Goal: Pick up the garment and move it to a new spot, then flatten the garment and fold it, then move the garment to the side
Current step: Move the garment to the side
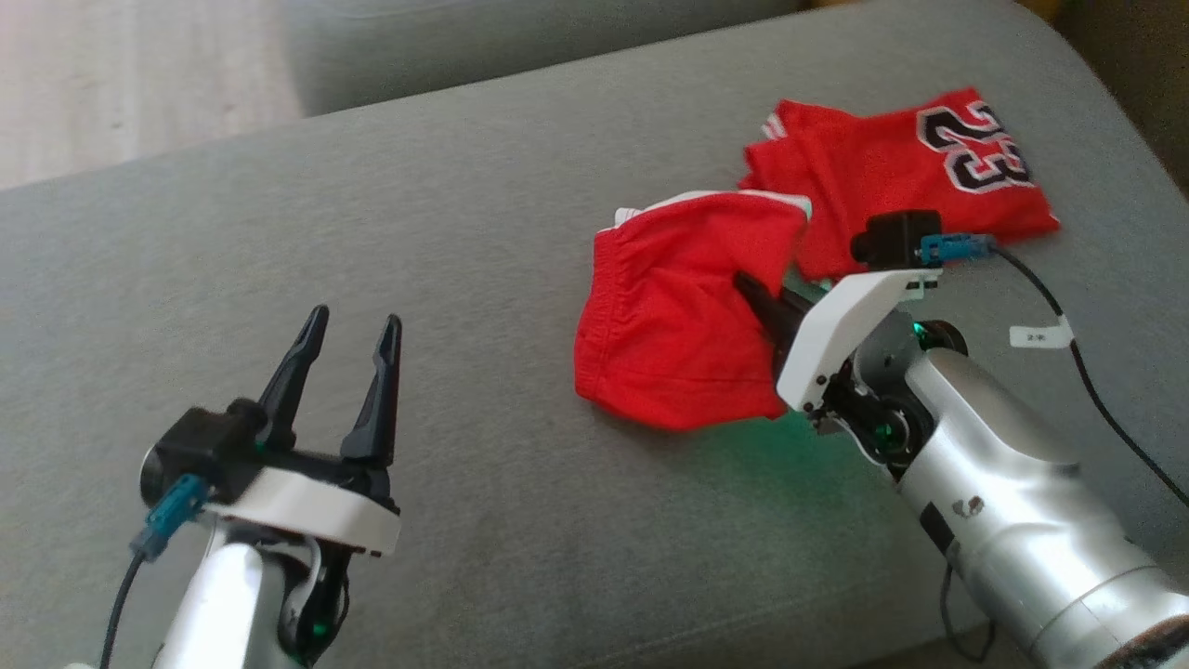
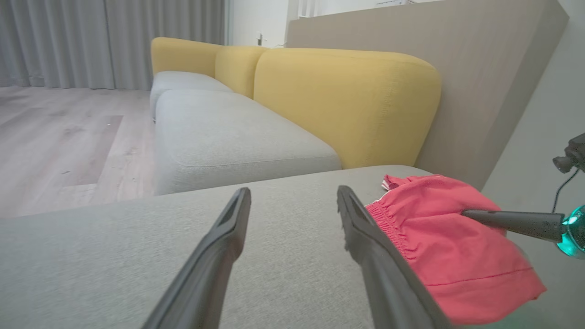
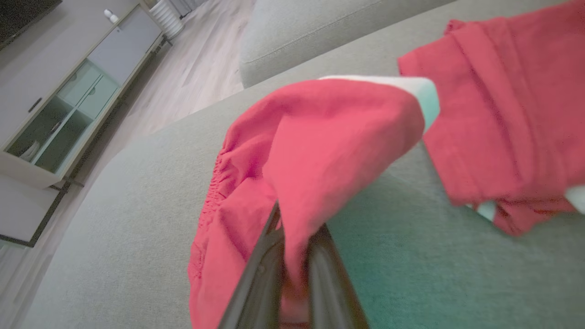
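1. Head view: the garment point(image 1: 669, 325), plain red shorts beside a folded jersey with the number 23, lies on the right part of the grey sofa cushion point(image 1: 520, 186). The right tool point(image 1: 757, 295) is closed on a fold of the red cloth, and this part stands up from the cushion like a small tent. The left tool point(image 1: 358, 318) is open with nothing in it, near and to the left, well apart from the garment.

2. Left wrist view: the left tool point(image 2: 293, 196) has its two fingers spread above the bare cushion point(image 2: 274, 274). The garment point(image 2: 438, 237) is just to its right, and one dark finger of the right tool point(image 2: 512, 221) goes into the cloth.

3. Right wrist view: the right tool point(image 3: 295, 246) pinches the garment point(image 3: 329, 137), which hangs bunched over its fingers.

4. My judgement: the task is at a late stage. The cloth is gripped and already flattened and folded, so only moving it aside is not yet done.
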You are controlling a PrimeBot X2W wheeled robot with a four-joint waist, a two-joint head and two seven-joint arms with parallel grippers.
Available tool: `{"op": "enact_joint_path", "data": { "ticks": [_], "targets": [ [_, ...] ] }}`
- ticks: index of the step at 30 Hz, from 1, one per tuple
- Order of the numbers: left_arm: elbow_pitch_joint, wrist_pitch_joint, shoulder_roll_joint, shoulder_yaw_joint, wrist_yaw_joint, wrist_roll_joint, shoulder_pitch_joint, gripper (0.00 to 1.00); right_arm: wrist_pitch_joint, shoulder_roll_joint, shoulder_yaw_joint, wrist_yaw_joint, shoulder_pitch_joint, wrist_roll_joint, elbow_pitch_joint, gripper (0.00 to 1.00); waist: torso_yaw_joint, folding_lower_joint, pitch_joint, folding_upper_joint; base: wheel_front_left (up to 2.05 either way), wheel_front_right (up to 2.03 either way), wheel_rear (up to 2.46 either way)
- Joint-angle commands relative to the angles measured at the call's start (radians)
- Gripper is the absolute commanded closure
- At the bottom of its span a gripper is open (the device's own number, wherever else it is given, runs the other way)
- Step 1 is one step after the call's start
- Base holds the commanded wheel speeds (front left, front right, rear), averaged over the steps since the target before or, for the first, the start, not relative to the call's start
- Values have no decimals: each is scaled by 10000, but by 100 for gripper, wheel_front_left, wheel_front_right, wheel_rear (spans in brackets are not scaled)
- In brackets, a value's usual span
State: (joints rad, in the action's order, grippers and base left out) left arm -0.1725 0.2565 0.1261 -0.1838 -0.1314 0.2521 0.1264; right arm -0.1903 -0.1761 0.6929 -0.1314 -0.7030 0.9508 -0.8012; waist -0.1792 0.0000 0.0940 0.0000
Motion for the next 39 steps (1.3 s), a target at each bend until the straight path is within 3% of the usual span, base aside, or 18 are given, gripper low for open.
{"op": "enact_joint_path", "data": {
  "ticks": [1,6,14,20,29,36,37,39],
  "targets": [
    [244,53,237,278,8,37,504,0,156,-28,101,7,-99,112,391,100,-554,0,250,0,0,0,0],
    [203,53,345,115,8,71,754,0,384,-268,168,7,-271,57,588,100,-634,0,569,0,0,0,0],
    [177,53,575,-110,8,145,1078,0,156,-966,447,7,-1570,-355,750,100,-135,0,1596,0,0,0,0],
    [187,53,866,-110,8,248,1486,0,-741,-2276,835,7,-3191,-756,453,100,334,0,2611,0,0,0,0],
    [246,53,999,-65,8,296,1648,0,-1519,-4256,1351,7,-4285,-1913,-71,100,635,0,3076,0,0,0,0],
    [265,53,1091,-76,8,355,1784,0,-1508,-4715,1761,7,-4788,-3258,-448,100,759,0,3265,0,0,0,0],
    [250,53,1093,-83,8,359,1797,0,-1533,-4645,1756,7,-4808,-3368,-531,78,774,0,3247,0,0,0,0],
    [213,53,1076,-12,8,373,1766,0,-1434,-4339,1588,7,-4812,-3439,-635,0,756,0,3136,0,0,0,0]
  ]
}}
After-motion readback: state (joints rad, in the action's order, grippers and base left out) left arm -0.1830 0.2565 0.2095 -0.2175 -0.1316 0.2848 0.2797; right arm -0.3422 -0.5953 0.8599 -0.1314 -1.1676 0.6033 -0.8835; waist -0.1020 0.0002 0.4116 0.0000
